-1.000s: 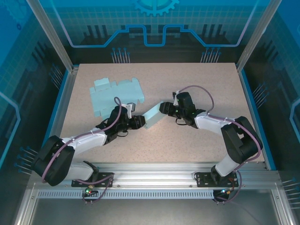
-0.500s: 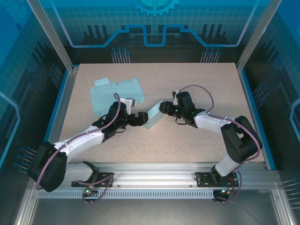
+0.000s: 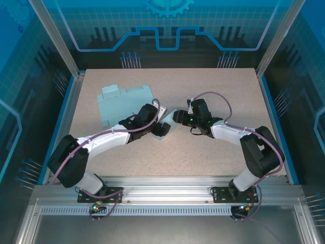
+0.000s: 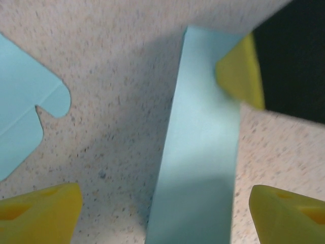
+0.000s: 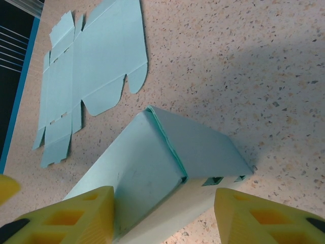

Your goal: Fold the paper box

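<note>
Top external view: the left gripper point(image 3: 163, 128) sits near the middle of the table point(image 3: 203, 157), its jaws spread wide on either side of the paper box point(image 3: 169, 113) without gripping it. In the left wrist view its yellow fingers point(image 4: 43, 211) stand clear of the panel on both sides. The right gripper point(image 3: 176, 117) meets the box from the opposite side and is clamped on its far end; one of its pads presses the wall in the right wrist view.

Bare tabletop lies in front of, behind and to the right of both tools. The blue side rail point(image 3: 65, 117) is well apart. A flat cut blank point(image 3: 119, 104) lies just to the left, near the left arm.

The box is pale teal, partly formed into a long tube, tilted, with a creased ridge and slotted end flaps.
</note>
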